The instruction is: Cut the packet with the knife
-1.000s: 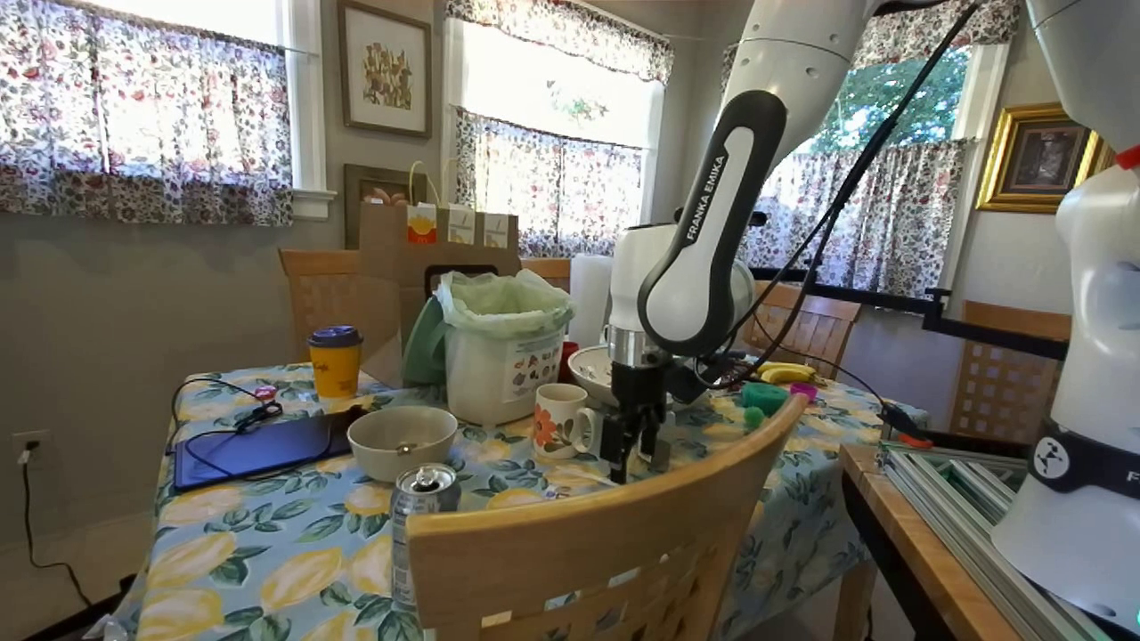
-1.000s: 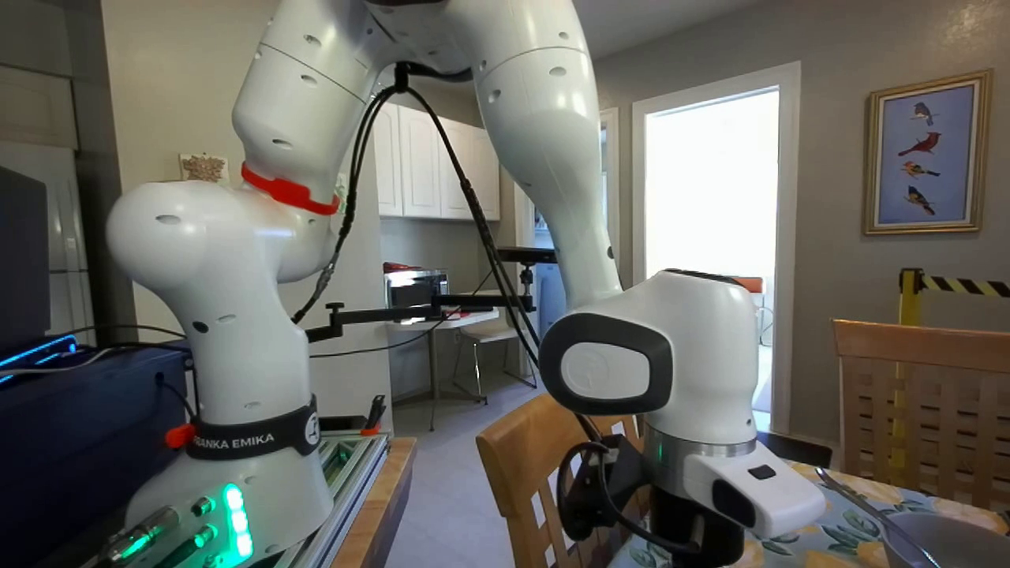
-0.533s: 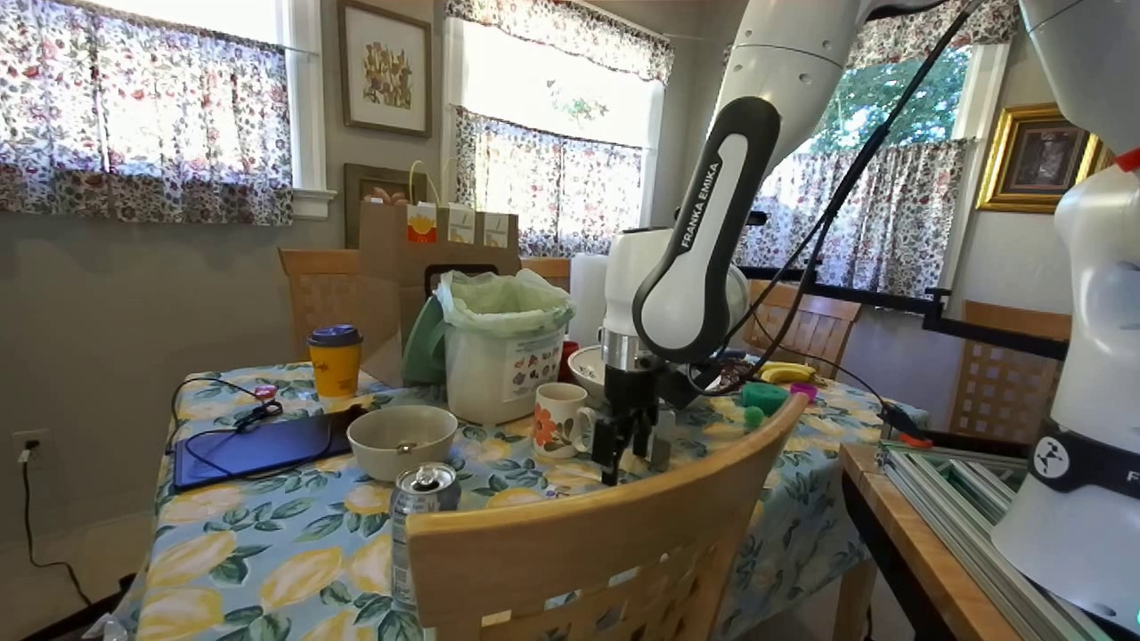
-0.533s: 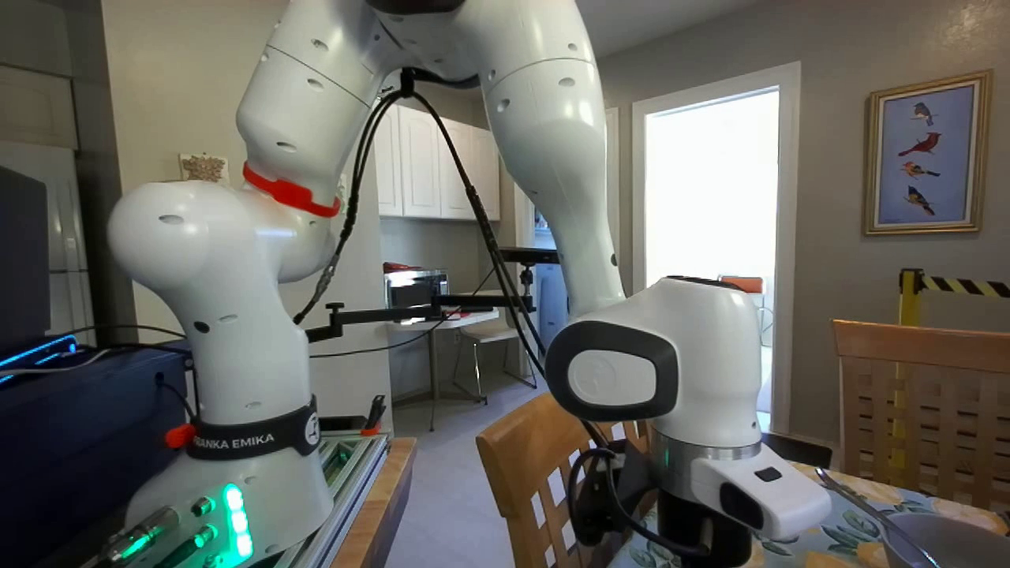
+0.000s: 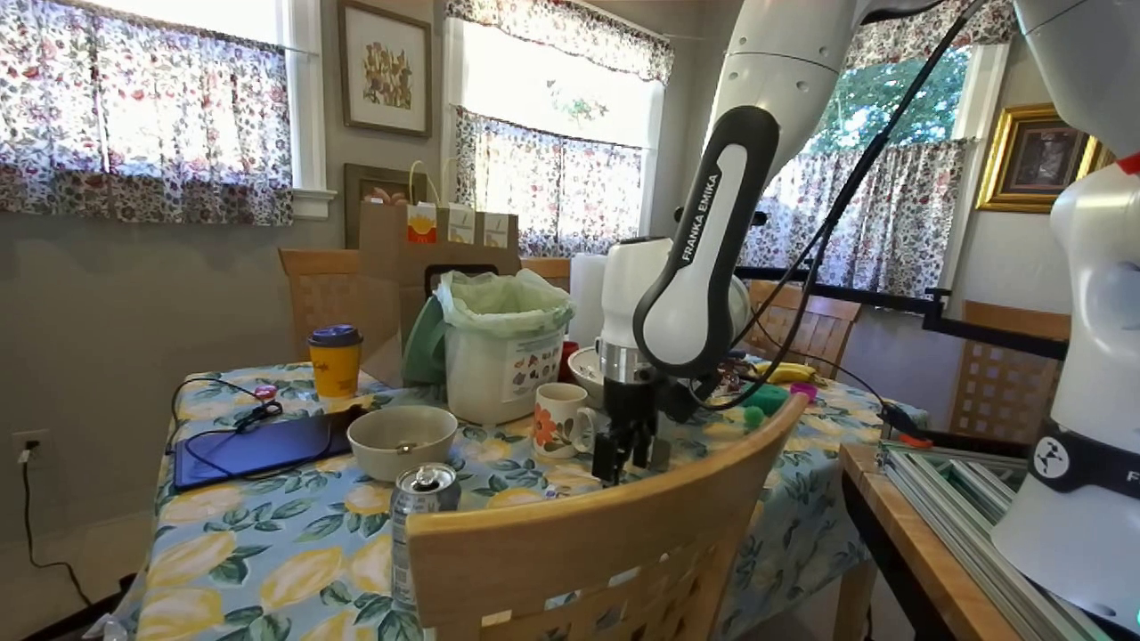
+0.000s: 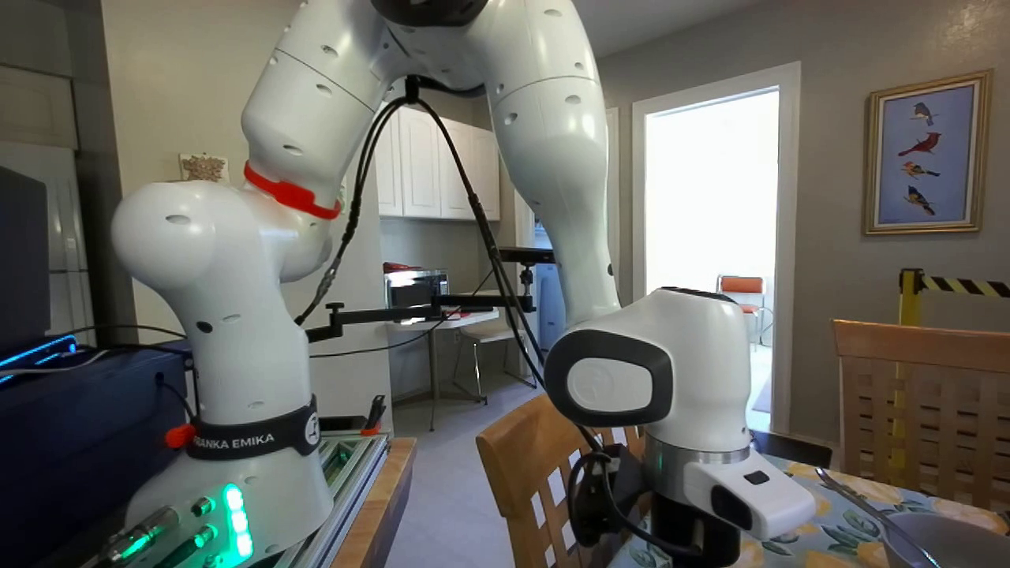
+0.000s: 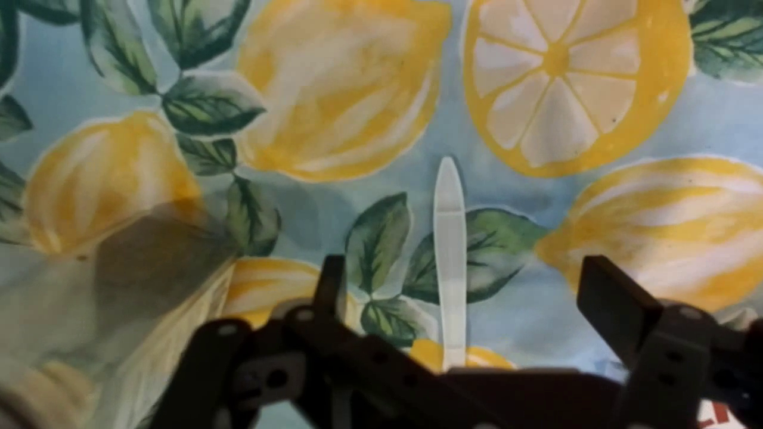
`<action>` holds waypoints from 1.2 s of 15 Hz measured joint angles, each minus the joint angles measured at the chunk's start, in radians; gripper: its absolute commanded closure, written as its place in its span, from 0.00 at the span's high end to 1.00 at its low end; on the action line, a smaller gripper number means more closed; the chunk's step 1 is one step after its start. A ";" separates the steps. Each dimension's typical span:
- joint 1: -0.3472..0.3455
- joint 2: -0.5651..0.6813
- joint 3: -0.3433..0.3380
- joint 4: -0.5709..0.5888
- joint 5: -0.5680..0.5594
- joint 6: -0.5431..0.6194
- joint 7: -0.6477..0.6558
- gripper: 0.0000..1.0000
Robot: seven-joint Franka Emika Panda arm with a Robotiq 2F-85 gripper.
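Note:
A white plastic knife (image 7: 451, 256) lies flat on the lemon-print tablecloth in the wrist view, pointing away from the gripper. Its lower end is hidden behind the gripper body. My gripper (image 7: 471, 283) is open and empty. Its two fingers stand on either side of the knife, apart from it, with the knife nearer the left finger. In an exterior view the gripper (image 5: 631, 465) points down low over the table beside the mug. A whitish piece with red print (image 7: 718, 414) shows at the wrist view's lower right edge. I cannot tell whether it is the packet.
A flowered mug (image 5: 561, 420) stands close beside the gripper. A wooden chair back (image 5: 606, 543) rises in front of it. A white bin (image 5: 503, 365), a grey bowl (image 5: 403, 441), a can (image 5: 419, 534) and a yellow cup (image 5: 336, 367) are also on the table.
The arm has shifted slightly left and lower in the exterior view with the mug. The gripper has come down a little toward the table. The objects have not moved.

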 measured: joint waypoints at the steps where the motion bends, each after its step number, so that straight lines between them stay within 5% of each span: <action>1: 0.002 0.002 -0.004 0.000 0.000 0.001 0.001 1.00; 6: 0.003 0.005 -0.023 0.002 0.000 0.001 0.001 0.99; 10: 0.003 0.007 -0.029 0.005 -0.001 0.001 0.001 0.77; 18: 0.003 0.021 -0.032 0.012 -0.001 0.001 0.001 0.72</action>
